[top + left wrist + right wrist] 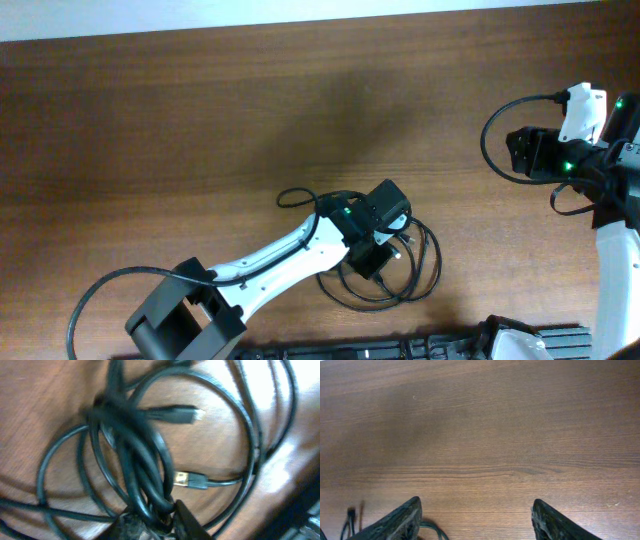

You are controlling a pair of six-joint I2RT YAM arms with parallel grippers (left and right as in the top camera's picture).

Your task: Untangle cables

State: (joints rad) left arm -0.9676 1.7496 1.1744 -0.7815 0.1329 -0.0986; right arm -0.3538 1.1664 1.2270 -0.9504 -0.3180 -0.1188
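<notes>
The cables point(405, 270) lie as a bunch of thin black loops on the brown table, near the front middle. My left gripper point(372, 243) sits right on top of the bunch. In the left wrist view its jaws are closed around several bunched strands of the cables point(145, 460), and the left gripper point(162, 517) pinches them at the bottom of the frame. One black plug point(180, 414) and a gold-tipped plug point(187, 480) lie inside the loops. My right gripper point(517, 150) hovers far to the right, away from the bunch. In its own view the right gripper point(475, 522) is open over bare wood.
The wooden table point(200, 120) runs wide to the left and back. A dark keyboard-like strip point(400, 350) lies along the front edge. The right arm's own thick wire point(500, 125) loops beside it. A bit of cable point(432, 530) shows by the right gripper's left finger.
</notes>
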